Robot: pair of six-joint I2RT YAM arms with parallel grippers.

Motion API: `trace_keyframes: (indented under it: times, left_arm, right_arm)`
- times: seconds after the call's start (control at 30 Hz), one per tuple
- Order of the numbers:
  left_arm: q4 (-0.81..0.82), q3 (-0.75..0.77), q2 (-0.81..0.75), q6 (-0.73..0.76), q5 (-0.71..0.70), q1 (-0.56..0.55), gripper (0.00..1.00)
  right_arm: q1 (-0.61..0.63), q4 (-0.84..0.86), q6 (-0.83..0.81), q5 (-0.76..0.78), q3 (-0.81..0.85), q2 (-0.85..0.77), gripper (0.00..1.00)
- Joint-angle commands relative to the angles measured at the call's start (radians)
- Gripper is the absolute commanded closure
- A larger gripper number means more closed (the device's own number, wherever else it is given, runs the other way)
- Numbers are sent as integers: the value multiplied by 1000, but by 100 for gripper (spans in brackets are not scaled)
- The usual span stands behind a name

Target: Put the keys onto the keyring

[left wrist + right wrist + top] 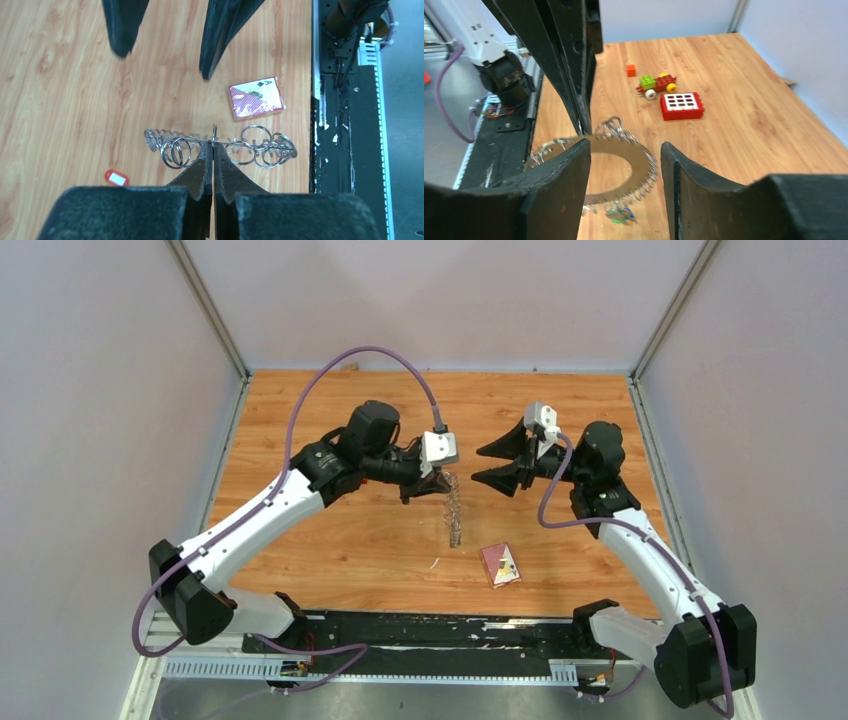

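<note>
Currently the left gripper (pixel 213 148) has its two fingers pressed together on the rim of the keyring (pixel 172 145), pinching it at the top so that it hangs on edge above the wooden table (pixel 330 540). From the left wrist view the ring is seen edge-on, a line of wire coil with several small split rings bunched along it. In the right wrist view it faces the camera: a flat grey disc with an open centre and a spiral wire fringe around its outside.

The right gripper (pixel 625 148) sits just beside the ring, on the side away from the left arm, its fingers spread wide apart and touching nothing.

A red key (pixel 116 177) tag lies on the table below, apart from the ring. A green tag (pixel 619 215) shows at the ring's lower rim; whether it hangs from the ring cannot be told.

A playing-card pack (pixel 500 565) lies flat on the table nearer the arm bases. Farther off, in the right wrist view, stand a red block (pixel 681 105) with white squares, a toy car (pixel 656 83) of bricks and an orange cube (pixel 631 70).
</note>
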Motion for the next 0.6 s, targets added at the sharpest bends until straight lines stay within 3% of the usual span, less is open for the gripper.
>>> trace_keyframes:
  times: [0.0,0.13,0.37,0.57]
  left_arm:
    - [-9,1,-99,29,24,64,100]
    - [-104,15,-144,52,32,124,100]
    - [-270,90,-245,98,6,182,100]
    - [-384,85,-333,147,-77,186,100]
  right_arm:
    - [-12,-151,-121,96,81,-21,40]
    - [-11,-207,-175,149,116,31,26]
    - [14,-244,-234,226,190,222,27]
    - [108,-358,-343,361,347,464,32]
